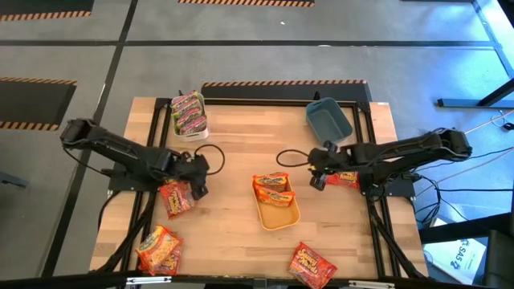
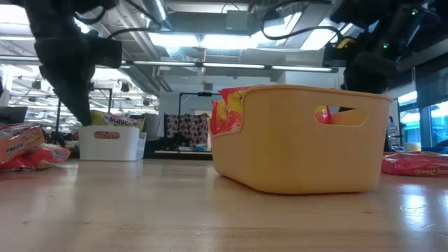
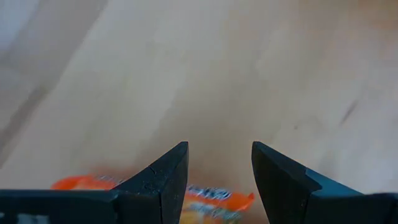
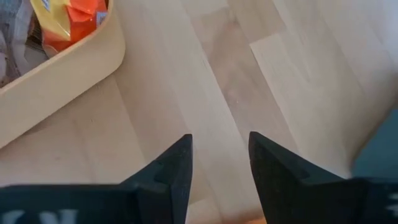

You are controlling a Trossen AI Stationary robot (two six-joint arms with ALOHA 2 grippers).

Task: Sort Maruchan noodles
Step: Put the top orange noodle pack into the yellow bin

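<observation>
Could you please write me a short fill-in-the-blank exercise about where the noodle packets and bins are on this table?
1. The green-pink packets sit in the ____ bin.
2. The bin with no packets in it is the ____ one.
3. The orange-yellow packets in the yellow bin number ____.
4. The left hand is open beside a ____ packet.

Missing words: white; blue; two; red

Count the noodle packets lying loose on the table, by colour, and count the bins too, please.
Red packets loose on the table: 4
Orange-yellow packets loose on the table: 2
Bins: 3, white, yellow, blue
Total: 9
</observation>
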